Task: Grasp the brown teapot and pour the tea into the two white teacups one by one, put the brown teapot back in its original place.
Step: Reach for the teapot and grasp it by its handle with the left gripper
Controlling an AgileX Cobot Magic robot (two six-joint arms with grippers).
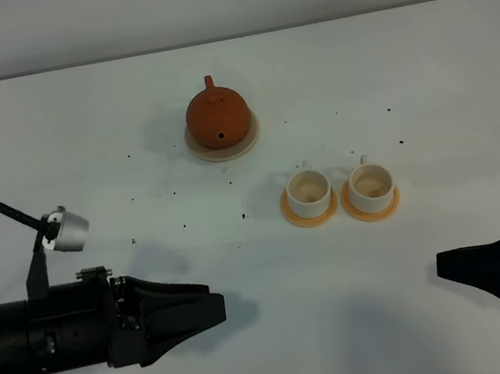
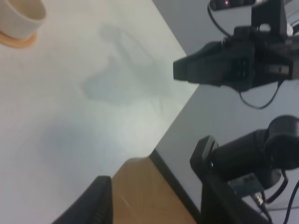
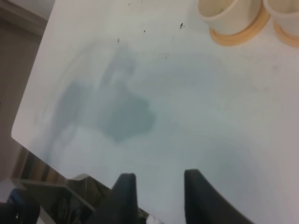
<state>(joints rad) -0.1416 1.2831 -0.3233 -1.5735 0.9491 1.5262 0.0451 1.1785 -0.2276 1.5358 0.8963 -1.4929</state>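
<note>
The brown teapot (image 1: pixel 218 115) stands on its pale beige saucer (image 1: pixel 243 142) at the back middle of the white table. To its front right, the two white teacups (image 1: pixel 308 190) (image 1: pixel 369 182) sit side by side on orange coasters (image 1: pixel 310 217). My left gripper (image 1: pixel 217 308) hovers well above the table at the front left, far from the teapot; the left wrist view shows it (image 2: pixel 154 203) open and empty. My right gripper (image 1: pixel 442 265) waits at the front right, and the right wrist view shows it (image 3: pixel 159 196) with its fingers apart over bare table. That view also shows both cups (image 3: pixel 229 13) (image 3: pixel 286 8).
Small dark specks dot the table (image 1: pixel 89 143) around the cups and teapot. The table's front edge runs just below both grippers. One cup (image 2: pixel 21 14) on its coaster shows in the left wrist view, which also takes in the right arm (image 2: pixel 224 63) beyond the table edge.
</note>
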